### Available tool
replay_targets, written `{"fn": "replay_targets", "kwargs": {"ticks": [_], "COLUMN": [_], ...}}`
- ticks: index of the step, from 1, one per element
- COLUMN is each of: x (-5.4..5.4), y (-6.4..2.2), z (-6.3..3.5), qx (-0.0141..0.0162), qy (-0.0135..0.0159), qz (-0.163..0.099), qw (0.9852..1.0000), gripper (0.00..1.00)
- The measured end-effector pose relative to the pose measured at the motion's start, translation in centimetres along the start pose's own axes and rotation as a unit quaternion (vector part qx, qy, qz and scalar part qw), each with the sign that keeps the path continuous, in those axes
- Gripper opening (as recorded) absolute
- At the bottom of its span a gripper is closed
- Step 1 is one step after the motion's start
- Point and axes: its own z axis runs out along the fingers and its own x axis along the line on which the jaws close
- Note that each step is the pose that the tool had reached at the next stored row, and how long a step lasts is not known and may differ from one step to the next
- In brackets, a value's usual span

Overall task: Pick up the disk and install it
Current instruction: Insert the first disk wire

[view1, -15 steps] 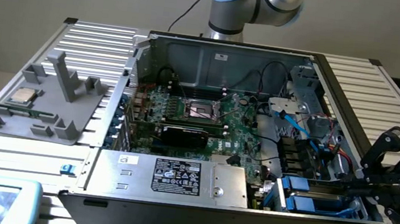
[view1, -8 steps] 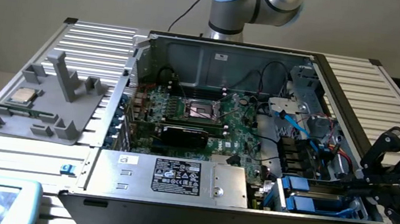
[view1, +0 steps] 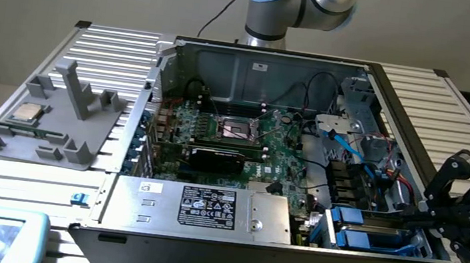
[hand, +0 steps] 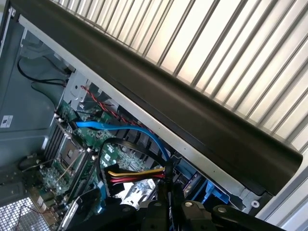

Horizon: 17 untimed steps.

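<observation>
- Disk (view1: 355,217), in its blue frame, sits in the drive bay inside the computer case (view1: 251,73).
- Claw (view1: 412,220) reaches over the case's side wall, pressed together, tips just beside the disk.

High exterior camera looks steeply down into the open black metal computer case (view1: 228,262) on the ribbed white worktop (view1: 110,49). The wrist camera, beside the black claw (view1: 422,220), peers close over the case wall. Both catch the green motherboard (view1: 252,140) (hand: 72,159) and the blue flat cable (view1: 350,146) (hand: 120,127).

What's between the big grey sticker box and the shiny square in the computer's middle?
A black card sits there, on the green board, shown in the exterior view.
</observation>
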Motion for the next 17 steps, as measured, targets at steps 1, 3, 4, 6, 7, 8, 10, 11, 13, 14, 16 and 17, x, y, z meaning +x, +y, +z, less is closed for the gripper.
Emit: {"fn": "replay_targets", "kwargs": {"ticks": [1, 3, 4, 6, 7, 8, 10, 11, 13, 14, 16, 17], "x": [0.00, 0.00, 0.00, 0.00, 0.00, 0.00, 0.00, 0.00, 0.03, 0.05, 0.23, 0.39], "y": [0.00, 0.00, 0.00, 0.00, 0.00, 0.00, 0.00, 0.00, 0.00, 0.00, -0.01, -0.02], "z": [0.00, 0.00, 0.00, 0.00, 0.00, 0.00, 0.00, 0.00, -0.05, -0.09, -0.43, -0.74], "qx": [0.0001, 0.0001, 0.0001, 0.0001, 0.0001, 0.0001, 0.0001, 0.0001, 0.0001, 0.0001, 0.0002, 0.0002], "qy": [0.0000, 0.0000, 0.0000, 0.0000, 0.0000, 0.0000, 0.0000, 0.0000, 0.0000, 0.0000, -0.0002, -0.0001], "qz": [0.000, 0.000, 0.000, 0.000, 0.000, 0.000, 0.000, 0.000, 0.000, 0.000, 0.000, 0.000], "qw": [1.0000, 1.0000, 1.0000, 1.0000, 1.0000, 1.0000, 1.0000, 1.0000, 1.0000, 1.0000, 1.0000, 1.0000], "gripper": [0.15, 0.15, 0.15, 0.15, 0.14, 0.11, 0.11, 0.11, 0.11, 0.11, 0.11, 0.11]}}
